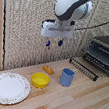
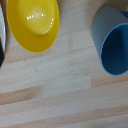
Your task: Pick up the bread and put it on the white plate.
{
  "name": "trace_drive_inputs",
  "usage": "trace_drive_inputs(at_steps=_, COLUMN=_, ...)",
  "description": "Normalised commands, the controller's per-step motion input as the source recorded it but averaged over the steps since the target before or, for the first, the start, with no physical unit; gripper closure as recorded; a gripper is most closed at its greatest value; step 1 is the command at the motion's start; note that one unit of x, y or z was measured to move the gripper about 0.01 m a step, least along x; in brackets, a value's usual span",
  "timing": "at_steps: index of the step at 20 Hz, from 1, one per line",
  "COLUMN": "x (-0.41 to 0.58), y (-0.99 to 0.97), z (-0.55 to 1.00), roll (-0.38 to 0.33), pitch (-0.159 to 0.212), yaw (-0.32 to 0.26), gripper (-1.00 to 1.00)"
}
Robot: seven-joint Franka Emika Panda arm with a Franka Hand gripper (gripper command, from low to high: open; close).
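Note:
The bread [image 1: 48, 69] is a small flat orange-brown oblong lying on the wooden table behind the yellow bowl [image 1: 40, 80]. The white dish [image 1: 8, 87] with a speckled rim lies at the exterior view's left front. My gripper [image 1: 54, 42] hangs high above the table, above the bread and bowl, with its two blue-tipped fingers apart and nothing between them. The wrist view shows the yellow bowl [image 2: 34, 22] and a blue cup [image 2: 114, 42]; the bread and my fingers are out of that view.
A blue cup [image 1: 67, 77] stands upright to the right of the yellow bowl. A toaster oven [image 1: 104, 54] with its door folded down sits at the back right. A woven screen forms the back wall.

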Motion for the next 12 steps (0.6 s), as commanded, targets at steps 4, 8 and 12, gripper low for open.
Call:
trace_drive_inputs(at_steps=4, x=0.476, y=-0.50, z=-0.36, roll=0.007, pitch=0.038, yaw=0.105, gripper=-1.00)
trace_drive_inputs(at_steps=8, x=0.416, y=-0.47, z=-0.37, roll=0.000, pitch=0.057, yaw=0.153, gripper=-1.00)
trace_drive_inputs(at_steps=12, x=0.341, y=-0.41, z=-0.34, roll=0.000, pitch=0.073, yaw=0.164, gripper=-1.00)
